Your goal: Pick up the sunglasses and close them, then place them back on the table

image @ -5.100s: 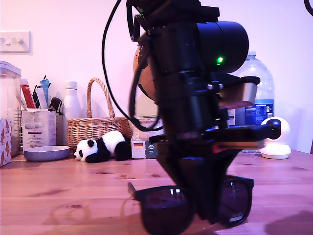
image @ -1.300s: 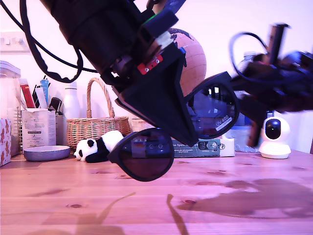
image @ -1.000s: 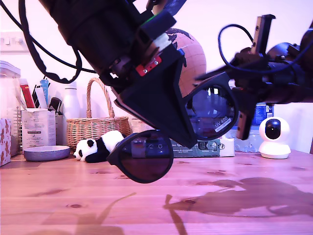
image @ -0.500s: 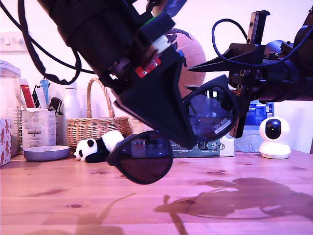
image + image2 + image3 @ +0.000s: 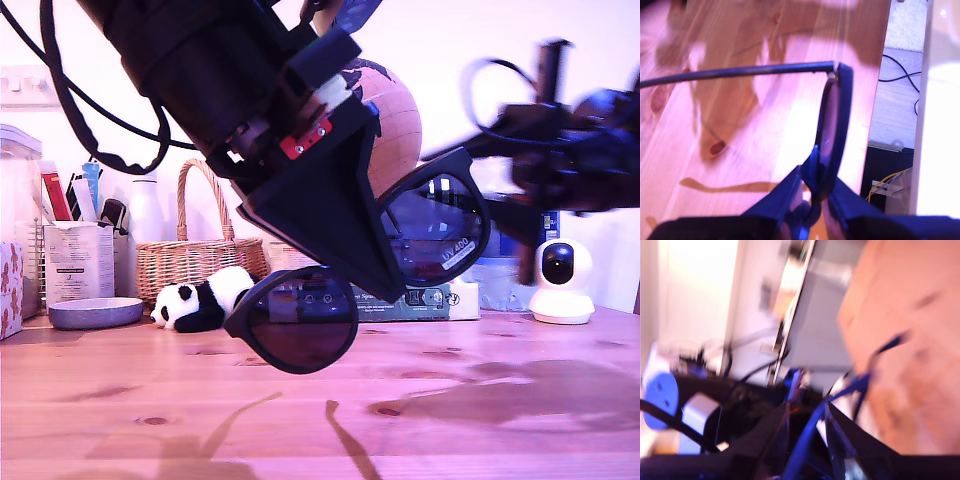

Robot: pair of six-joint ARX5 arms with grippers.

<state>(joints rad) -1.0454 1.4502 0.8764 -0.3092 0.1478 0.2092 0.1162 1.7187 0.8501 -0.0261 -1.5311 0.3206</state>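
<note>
The sunglasses hang tilted above the table, their dark lenses facing the exterior camera. My first gripper, on the big black arm coming from the exterior view's upper left, is shut on the frame at the bridge. The first wrist view shows those fingers clamped on the sunglasses, with one thin arm unfolded over the table. My second gripper is a blur at the exterior view's right, beside the upper lens. In the blurred second wrist view a thin blue strip lies between its fingers.
Along the back of the table stand a wicker basket, a toy panda, a globe, a flat box, a white camera, a grey bowl and a pen holder. The table's edge shows close to the glasses.
The sunglasses have been lifted off the table and held nearly still over the last second. The second arm has just drawn back toward the exterior view's right and is blurred.
</note>
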